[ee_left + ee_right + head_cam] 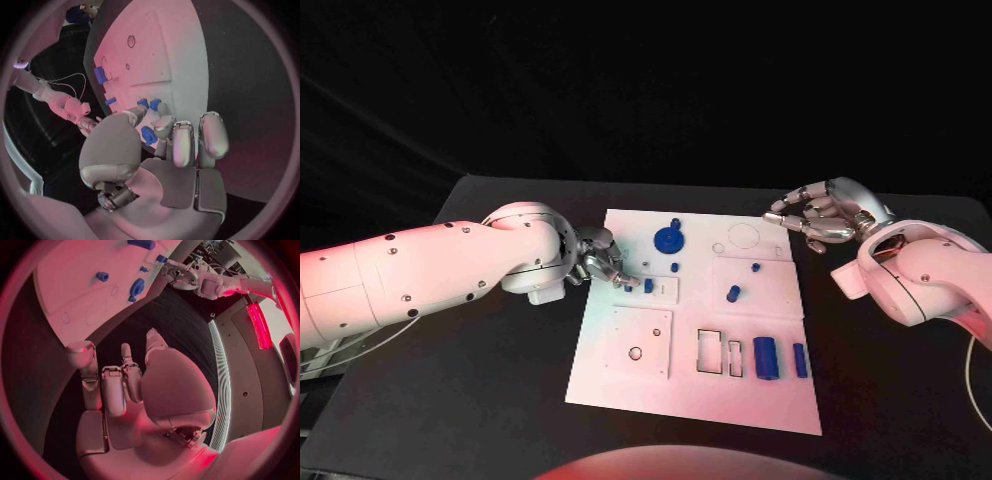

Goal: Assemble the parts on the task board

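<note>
Left hand (599, 262): my fingers curl at the flat white task board (625, 385) edge, empty, just above a small blue peg (147, 135).
Right hand (822, 214): curled, holding nothing, beside the board's far corner.
Board: round blue gear (669, 239) seated.

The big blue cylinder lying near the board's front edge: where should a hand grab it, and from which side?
Judging from the head view, the big blue cylinder lies flat, its long axis running front to back, with a slimmer blue piece close on its right. Best come straight down from above and pinch across its middle, fingers on the two long sides. The right hand is empty and on that side of the task board.
</note>
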Tool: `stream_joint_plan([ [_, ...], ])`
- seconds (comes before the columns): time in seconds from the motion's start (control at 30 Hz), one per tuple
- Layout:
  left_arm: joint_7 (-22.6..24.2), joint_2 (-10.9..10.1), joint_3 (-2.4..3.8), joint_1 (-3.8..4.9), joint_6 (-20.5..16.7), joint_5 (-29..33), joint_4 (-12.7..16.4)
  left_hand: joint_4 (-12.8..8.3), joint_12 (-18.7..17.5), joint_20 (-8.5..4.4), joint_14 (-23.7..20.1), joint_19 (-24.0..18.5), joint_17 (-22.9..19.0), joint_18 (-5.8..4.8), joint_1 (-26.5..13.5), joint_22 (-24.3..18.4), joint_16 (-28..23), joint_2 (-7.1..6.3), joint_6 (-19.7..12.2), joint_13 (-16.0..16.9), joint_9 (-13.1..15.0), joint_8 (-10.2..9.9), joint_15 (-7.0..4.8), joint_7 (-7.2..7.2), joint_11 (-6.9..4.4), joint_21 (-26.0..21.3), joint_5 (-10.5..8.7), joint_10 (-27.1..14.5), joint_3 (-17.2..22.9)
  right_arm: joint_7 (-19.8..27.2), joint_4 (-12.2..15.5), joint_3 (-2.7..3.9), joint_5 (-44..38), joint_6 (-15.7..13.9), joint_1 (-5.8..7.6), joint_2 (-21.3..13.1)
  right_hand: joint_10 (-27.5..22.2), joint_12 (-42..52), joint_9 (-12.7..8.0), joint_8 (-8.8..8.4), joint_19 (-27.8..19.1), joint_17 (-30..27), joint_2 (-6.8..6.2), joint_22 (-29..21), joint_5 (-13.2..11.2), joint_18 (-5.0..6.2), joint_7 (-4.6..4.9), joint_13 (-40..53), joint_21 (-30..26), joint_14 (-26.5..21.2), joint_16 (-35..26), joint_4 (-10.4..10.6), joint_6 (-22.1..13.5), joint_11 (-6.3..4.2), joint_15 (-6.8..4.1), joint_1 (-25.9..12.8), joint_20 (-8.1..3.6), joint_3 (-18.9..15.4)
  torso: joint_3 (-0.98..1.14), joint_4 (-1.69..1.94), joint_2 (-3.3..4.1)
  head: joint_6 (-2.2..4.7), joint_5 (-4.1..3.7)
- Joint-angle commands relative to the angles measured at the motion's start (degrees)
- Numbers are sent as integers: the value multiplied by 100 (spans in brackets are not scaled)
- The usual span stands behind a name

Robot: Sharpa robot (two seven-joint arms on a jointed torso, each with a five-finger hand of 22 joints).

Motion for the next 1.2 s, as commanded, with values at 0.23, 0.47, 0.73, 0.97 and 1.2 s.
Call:
stream_joint_plan([
  [0.23, 143, 26, 1, -11, -148, 65, -24, -30, -21, 49, 299, -28, 311, -38, 384, -5, 30, 108, -1, 6, -79, -124, 51, 23, 32, -32, 19, -41, -16, 32, 1, 1, -23, 37, -6, 5, -32, -10, 8, 24, 16, 491, 33, 5, -6, 92, -8, 520, -16, 374, -17, -8, -36, 0, -21, -21, -36, -35, 2, -7, 5, -5, 11],
  [0.47, 151, 64, -1, -26, -144, 65, -72, -72, -16, 50, 299, -31, 309, -36, 769, -5, 29, 230, 31, 9, -110, -172, 49, 14, 26, -38, 19, -43, 35, 32, 1, 1, -23, 36, -6, 6, -32, -10, 8, 24, 16, 491, 33, 5, -6, 92, -8, 520, -16, 374, -17, -8, -36, 0, -21, -21, -36, -35, 7, -5, 2, -12, 17],
  [0.73, 158, 91, -1, -31, -147, 65, -107, -96, -18, 47, 300, -30, 309, -37, 1011, 2, 30, 368, 44, 5, -124, -200, 48, 9, 21, -38, 18, -46, 90, 30, 1, 1, -23, 32, -7, 6, -32, -10, 8, 24, 16, 491, 33, 5, -6, 92, -8, 520, -16, 374, -17, -8, -36, 0, -21, -21, -36, -35, 9, -5, 1, -13, 19],
  [0.97, 189, 105, -1, -31, -212, 64, -134, -136, -11, 44, 300, -26, 310, -40, 1218, 15, 30, 525, 49, 17, -129, -216, 47, 5, 18, -34, 18, -36, 158, 32, 4, 1, -23, 25, -7, 7, -32, -10, 8, 24, 16, 491, 33, 5, -6, 92, -8, 520, -16, 374, -17, -8, -36, 0, -21, -21, -36, -35, 7, -5, 3, -11, 14],
  [1.2, 233, 119, -1, -32, -314, 58, -156, -182, 2, 42, 301, -16, 309, -44, 1362, 36, 30, 636, 42, 41, -127, -225, 48, 6, 18, -24, 17, -20, 231, 33, 7, 1, -23, 20, -7, 5, -32, -10, 8, 24, 16, 491, 33, 5, -6, 92, -8, 520, -16, 374, -17, -8, -36, 0, -21, -21, -36, -35, 5, -4, 6, -10, 9],
])
